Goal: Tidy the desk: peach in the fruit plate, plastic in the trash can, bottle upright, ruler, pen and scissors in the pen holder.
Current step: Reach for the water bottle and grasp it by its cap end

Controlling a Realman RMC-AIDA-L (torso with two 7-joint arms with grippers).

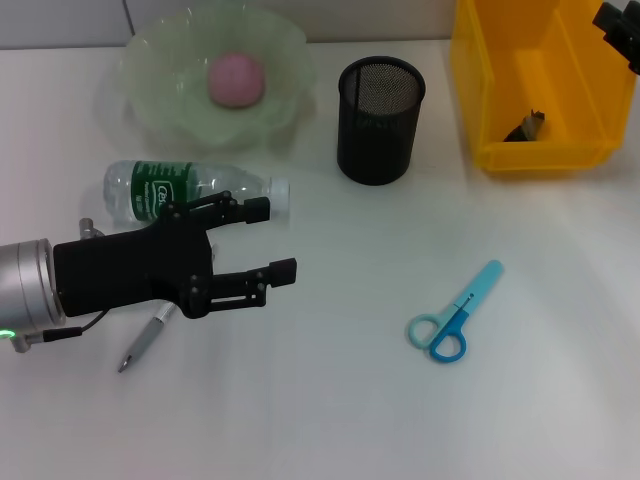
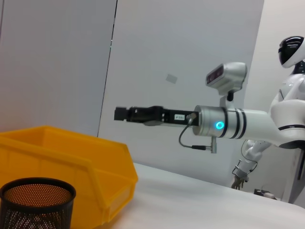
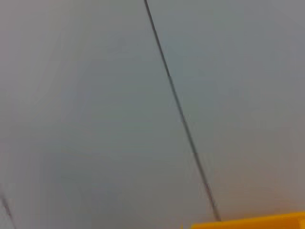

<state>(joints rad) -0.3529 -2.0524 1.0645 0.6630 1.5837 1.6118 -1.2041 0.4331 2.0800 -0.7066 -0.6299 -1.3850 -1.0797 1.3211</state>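
Left gripper (image 1: 268,238) is held well above the left of the desk (image 1: 340,400), fingers spread wide and empty, tips pointing right. Far finger (image 1: 255,209) shows beside the bottle's cap end; near finger (image 1: 282,270) is over bare desk.

Bottle (image 1: 170,188) lies on its side at left, green label, cap pointing right, just beyond the gripper body. Not upright.

Pen (image 1: 143,346) lies on the desk at near left, partly under the gripper body, tip toward the near edge.

Peach (image 1: 236,79) rests in the plate (image 1: 160,60) at far left, about centred in it.

Holder (image 1: 379,120), black mesh, stands upright at far centre, right of the plate. Nothing seen sticking out of it.

Scissors (image 1: 455,313), blue handles, lie closed on the desk at near right, well apart from the holder, blade end pointing far-right.

Bin (image 1: 480,90), yellow, stands at far right; a small dark scrap (image 1: 526,126) lies inside on its floor.

Right gripper (image 1: 622,25) shows only at the far-right corner of the head view, above the bin. In the left wrist view (image 2: 125,114) it is held high in the air over the bin, side on; cannot tell whether its fingers are apart or together.

Ruler: not found in any view.
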